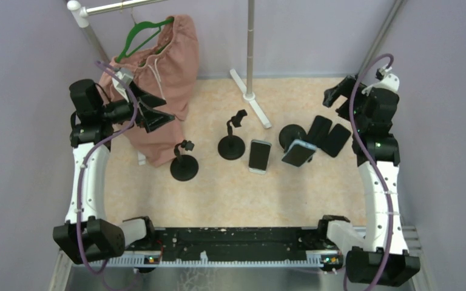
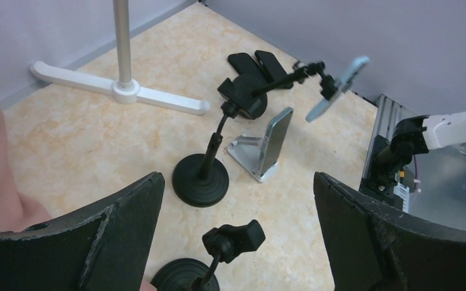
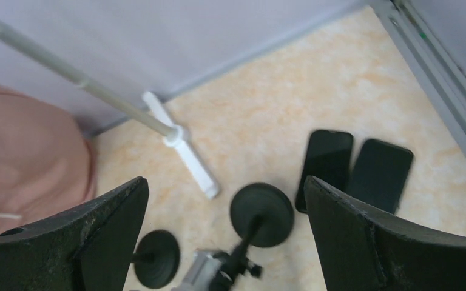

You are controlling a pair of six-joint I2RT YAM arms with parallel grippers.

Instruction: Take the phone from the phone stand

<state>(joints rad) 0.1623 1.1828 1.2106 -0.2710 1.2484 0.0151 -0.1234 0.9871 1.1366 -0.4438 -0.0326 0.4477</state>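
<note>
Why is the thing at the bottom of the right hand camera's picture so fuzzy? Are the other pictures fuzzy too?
Right wrist view: the stand clamp at the bottom edge is smeared, probably moving; the two flat black phones look sharp. Left wrist view: the held phone is blurred. Top view: even light, only soft shadows on the table.

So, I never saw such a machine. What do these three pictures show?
A robot with two arms at a table. One picture looks down from above; the others come from a camera on each wrist, with that arm's own fingers at the edges. The left claw and right claw are open, holding nothing. On the table: a clamped phone in a black stand, a second phone leaning on a silver stand, two black phones lying flat, two empty stands. A pink garment hangs behind.
</note>
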